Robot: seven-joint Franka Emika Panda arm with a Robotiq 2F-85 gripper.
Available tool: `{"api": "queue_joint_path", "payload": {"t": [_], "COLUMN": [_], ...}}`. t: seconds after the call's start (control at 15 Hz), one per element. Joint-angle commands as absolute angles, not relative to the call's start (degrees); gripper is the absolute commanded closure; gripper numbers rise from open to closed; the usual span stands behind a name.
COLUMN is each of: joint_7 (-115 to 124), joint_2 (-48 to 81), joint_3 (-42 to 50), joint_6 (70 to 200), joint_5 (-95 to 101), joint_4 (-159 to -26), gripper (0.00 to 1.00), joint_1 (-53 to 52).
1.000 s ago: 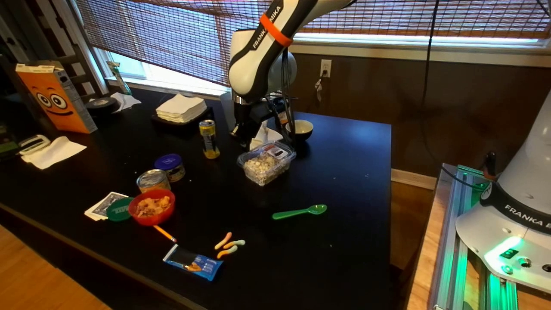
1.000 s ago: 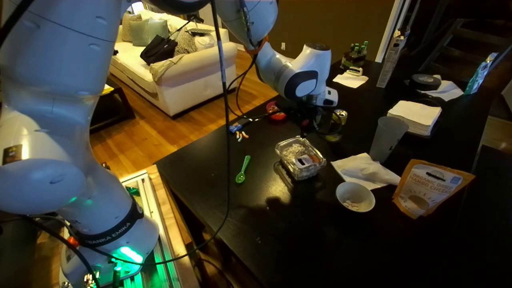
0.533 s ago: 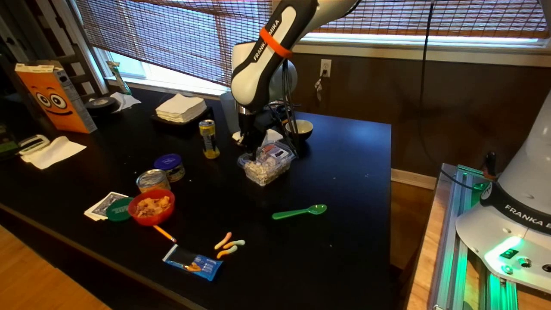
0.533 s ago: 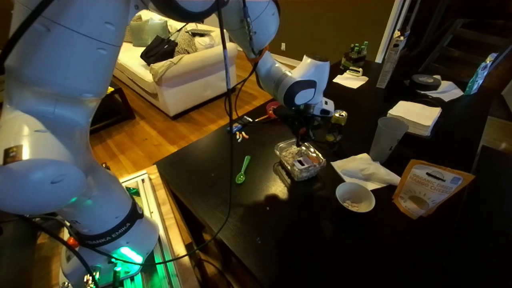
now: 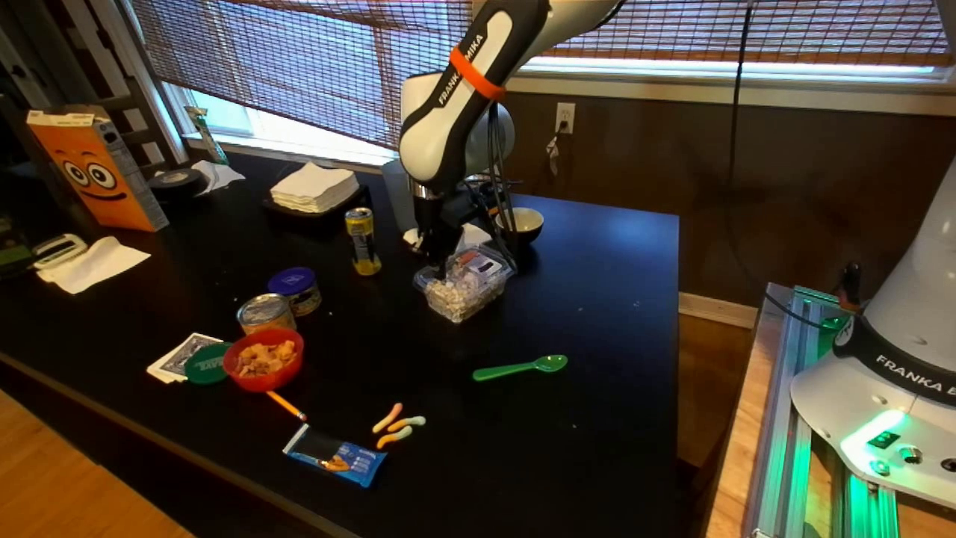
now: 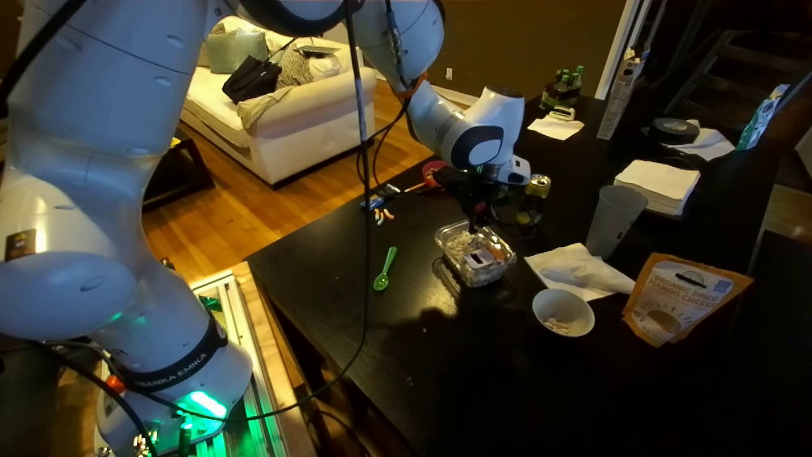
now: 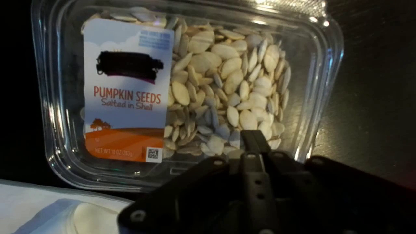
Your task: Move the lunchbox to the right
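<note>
Beneath the hand (image 7: 255,141) (contact unclear) lies the lunchbox (image 7: 186,91).

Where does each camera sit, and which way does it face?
In an exterior view: outside the robot, looking down across the black table toward a brown woven blind; white base at picture right, white arm central.
In an exterior view: outside the robot, facing a cream sofa across the table; base and arm large at picture left.
Wrist view: on the wrist, looking down at the clear plastic rectangular lunchbox; robot's only visible part: the black two-fingered end effector.
Both exterior views share table, lunchbox and green plastic spoon.
</note>
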State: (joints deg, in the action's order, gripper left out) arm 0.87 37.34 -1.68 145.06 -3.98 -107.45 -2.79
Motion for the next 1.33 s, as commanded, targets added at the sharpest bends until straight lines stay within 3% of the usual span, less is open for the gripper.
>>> {"api": "queue_joint_path", "payload": {"t": [0.0, 1.27], "joint_7": [2.42, 2.36], "joint_2": [42.72, 43.52], "joint_3": [-0.37, 0.22], "joint_6": [144.03, 142.52], "joint_5": [-2.23, -1.63], "joint_4": [-106.56, -106.47], "gripper": [1.00, 1.00], "joint_1": [-3.44, -3.53]}}
